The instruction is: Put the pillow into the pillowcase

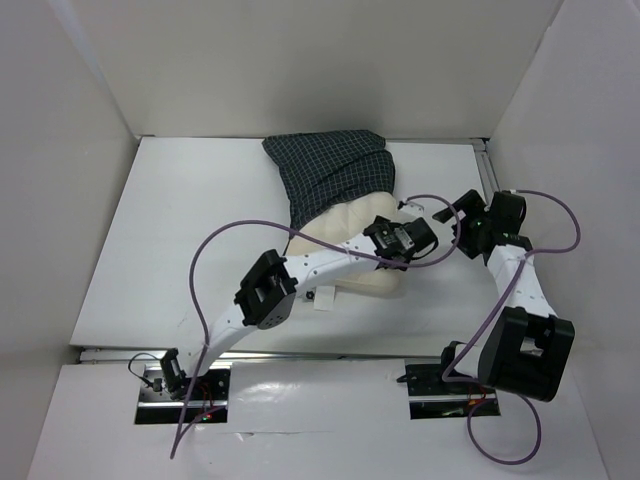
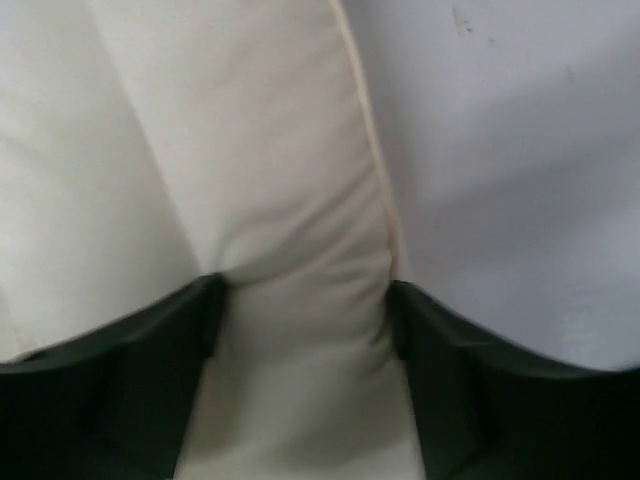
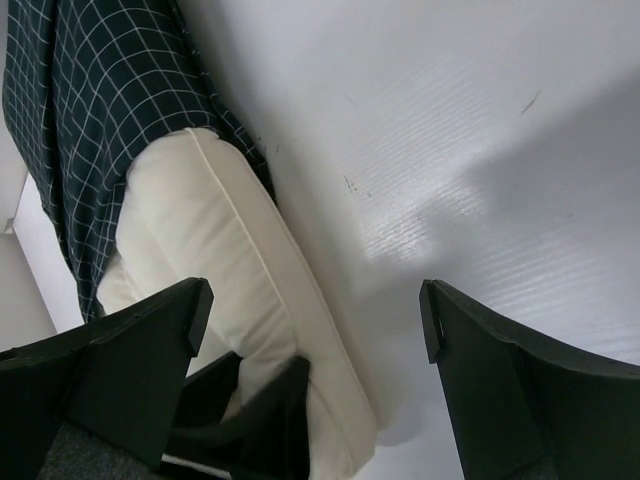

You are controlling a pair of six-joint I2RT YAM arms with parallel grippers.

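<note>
The dark checked pillowcase (image 1: 325, 170) lies at the back of the table, its mouth toward me. The cream pillow (image 1: 335, 228) has its far end inside the pillowcase; its near part lies bare. My left gripper (image 1: 392, 248) is closing on the pillow's right edge; in the left wrist view (image 2: 305, 290) cream fabric (image 2: 280, 200) bulges between the fingers (image 2: 150, 380). My right gripper (image 1: 440, 210) hangs open and empty just right of the pillow, over bare table (image 3: 315, 305). The right wrist view shows the pillow (image 3: 230, 260) entering the pillowcase (image 3: 90, 110).
White walls enclose the table (image 1: 180, 230) on the left, back and right. Purple cables (image 1: 230, 235) loop over both arms. The pillow's small white tag (image 1: 322, 297) sticks out at its near edge. A metal rail (image 1: 330, 352) runs along the table's front.
</note>
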